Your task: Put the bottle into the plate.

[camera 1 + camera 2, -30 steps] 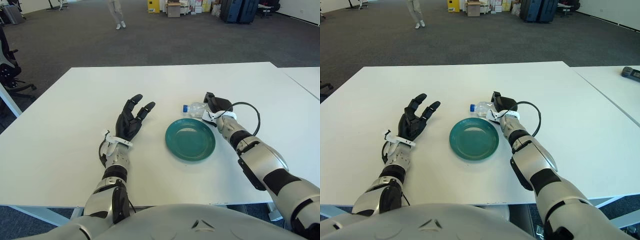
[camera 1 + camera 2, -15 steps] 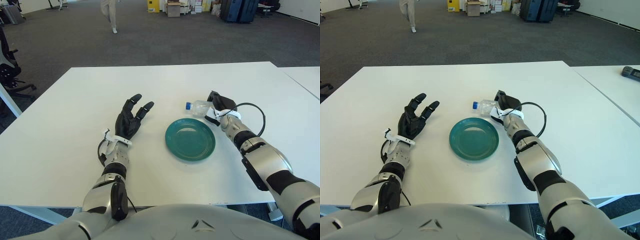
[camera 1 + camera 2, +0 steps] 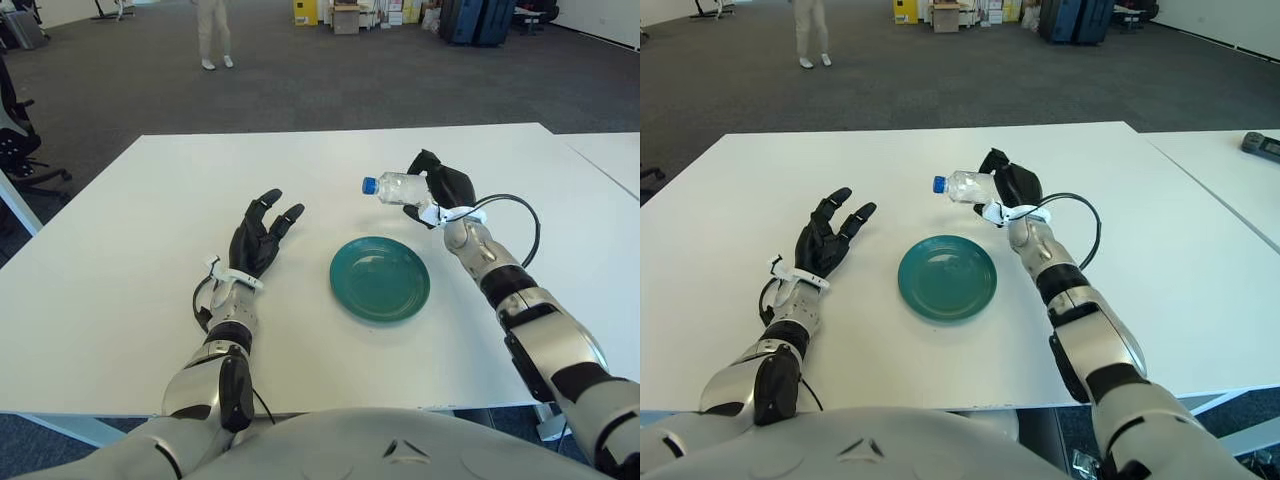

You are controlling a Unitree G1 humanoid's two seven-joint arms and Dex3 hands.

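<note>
1. Left eye view. The right hand (image 3: 443, 187) has its fingers wrapped round the base end of the clear bottle (image 3: 400, 188). The bottle lies roughly horizontal in the grip, blue cap (image 3: 369, 185) pointing toward the robot's left. It is off the table (image 3: 120, 250), up in the air, beyond the far right edge of the green plate (image 3: 380, 278) rather than over its middle.
2. Same view. The plate is bare; nothing rests in it. The left hand (image 3: 256, 241) is held above the table well to the left of the plate, fingers spread and loose, holding nothing.
3. Right eye view. Same arrangement: bottle (image 3: 970, 186) clasped in the right hand (image 3: 1013, 186), cap leading left, hanging above the tabletop just past the plate (image 3: 947, 277) rim. A black cable (image 3: 1087, 225) loops off the right wrist. The left hand (image 3: 825, 243) sits idle and splayed.
4. Progress, as I judge it: grasp and lift look done. Left to do: carry the bottle nearer and slightly left until it is over the dish, lower it, let go.
5. Risk, my estimate: laid on its side the bottle could roll off the shallow rim on release.
</note>
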